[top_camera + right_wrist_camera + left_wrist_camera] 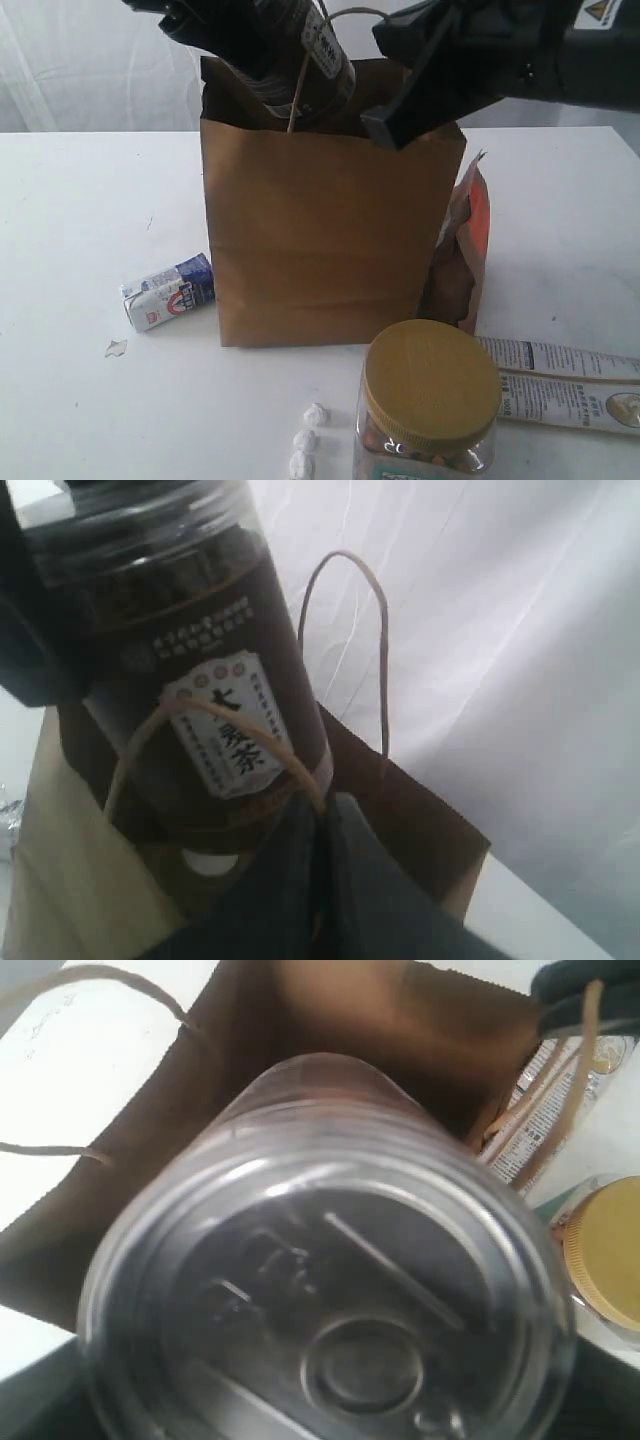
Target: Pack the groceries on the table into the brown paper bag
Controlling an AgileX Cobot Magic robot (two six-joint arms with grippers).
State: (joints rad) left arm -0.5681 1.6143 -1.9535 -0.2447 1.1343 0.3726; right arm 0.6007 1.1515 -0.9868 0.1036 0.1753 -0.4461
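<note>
1. A white table (pixel 80 400) lies before a white cloth backdrop (pixel 90 70). The brown paper bag (pixel 320 230) stands upright at the middle of the exterior view with its mouth open. All clock directions below are taken from the bag in that view.
2. My left gripper (pixel 262 45) is at 12 o'clock, clamped around the dark silver-lidded can (pixel 318 60). The can tilts with its lid toward 11 o'clock, and its lower end dips just inside the bag's rim. The lid fills my left wrist view.
3. My right gripper (pixel 395 122) sits at 1 o'clock on the rim, jaws squeezed narrow on a handle loop (pixel 215 715). That loop crosses in front of the can's label. The second loop (pixel 345 565) stands free.
4. The brown-orange pouch (pixel 468 250) leans against the bag's side at 3 o'clock.
5. The small white-blue carton (pixel 170 291) lies on its side at 8 o'clock, just beside the bag.
6. The gold-lidded clear jar (pixel 430 395) stands at 5 o'clock. The long white-blue packet (pixel 565 385) lies flat at 4 o'clock, partly behind the jar.
7. White crumpled bits (pixel 305 440) lie at 6 o'clock.
</note>
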